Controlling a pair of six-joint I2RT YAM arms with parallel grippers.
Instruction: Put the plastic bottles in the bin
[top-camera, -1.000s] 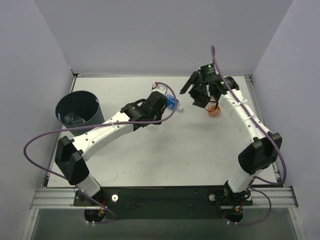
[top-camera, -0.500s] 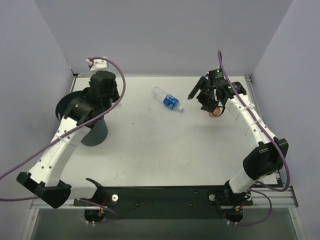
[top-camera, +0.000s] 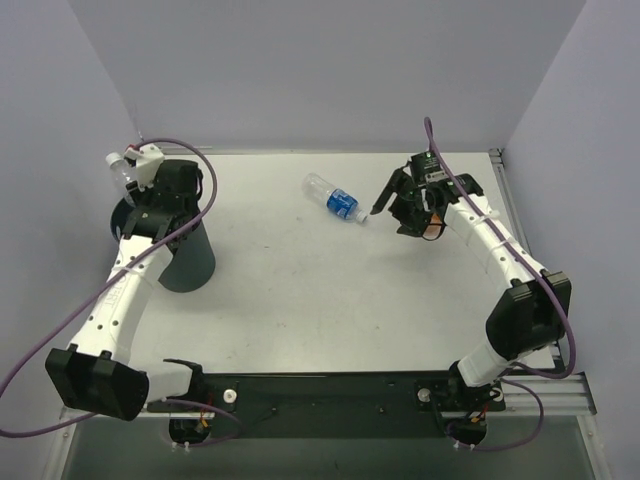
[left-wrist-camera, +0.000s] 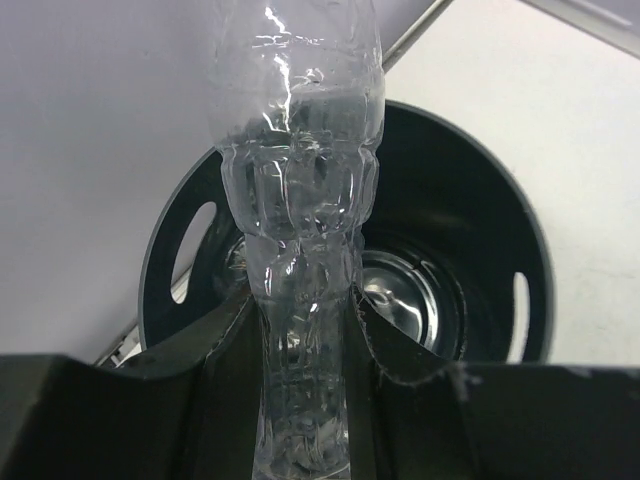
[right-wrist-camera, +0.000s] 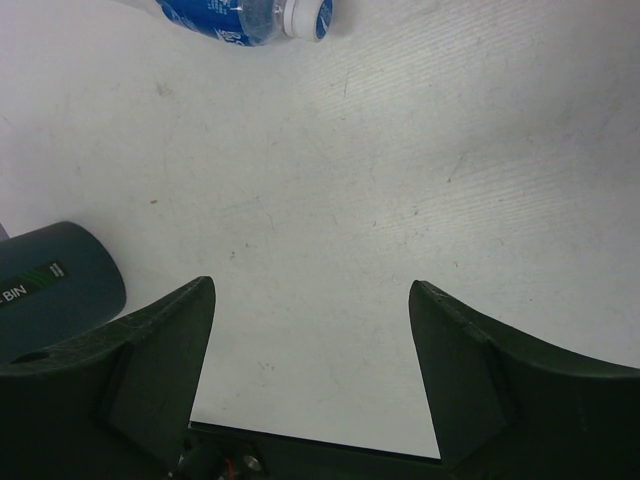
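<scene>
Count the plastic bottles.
3: clear bottle in left gripper over bin; blue-labelled bottle lying on table; orange bottle half hidden beneath right arm. More may hide inside bin.

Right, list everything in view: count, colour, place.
clear bottle: one, transparent, held over the bin's mouth
blue-labelled bottle: one, clear with a white cap, lying on the table, far middle
orange bottle: one, mostly hidden under the right arm, far right
bin: one, dark, at the table's left
table: one, white
left gripper: black, shut on the clear bottle
right gripper: black, open, empty, above the table
</scene>
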